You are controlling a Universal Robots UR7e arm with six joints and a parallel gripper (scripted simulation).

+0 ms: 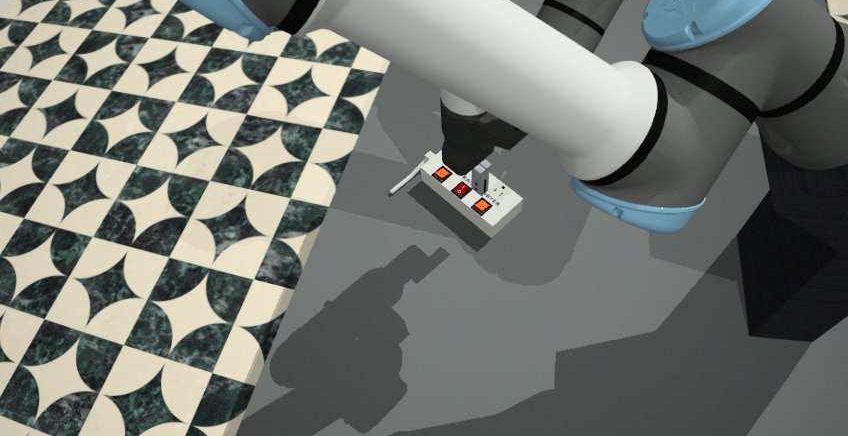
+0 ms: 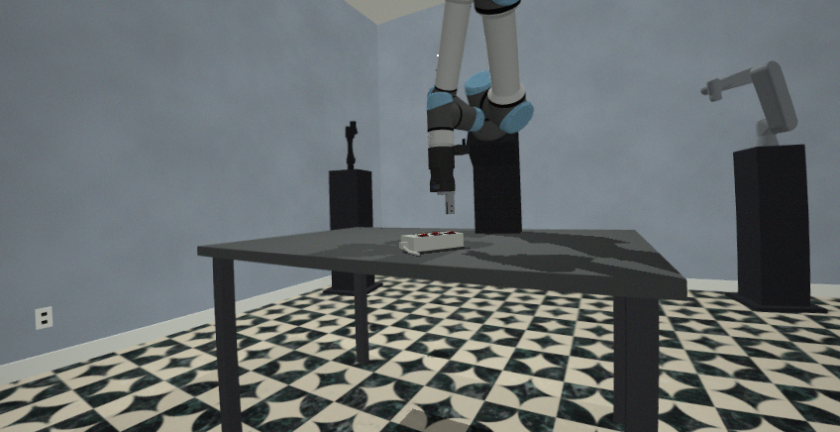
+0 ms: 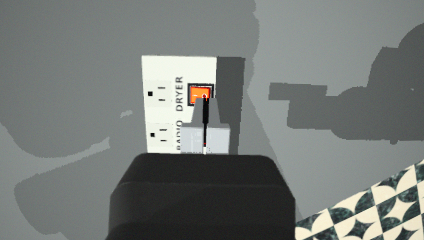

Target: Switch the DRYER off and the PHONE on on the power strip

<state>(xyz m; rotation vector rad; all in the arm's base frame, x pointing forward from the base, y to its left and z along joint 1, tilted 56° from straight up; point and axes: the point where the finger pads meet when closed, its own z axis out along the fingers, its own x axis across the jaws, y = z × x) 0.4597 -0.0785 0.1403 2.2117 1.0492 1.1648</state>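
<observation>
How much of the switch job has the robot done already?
Looks about half done. The PHONE switch glows bright orange, so it seems on. The shut gripper hovers above the power strip, lined up with the DRYER switch. That one glows orange too, so it needs pressing off. The darker RADIO switch should be left alone.
</observation>
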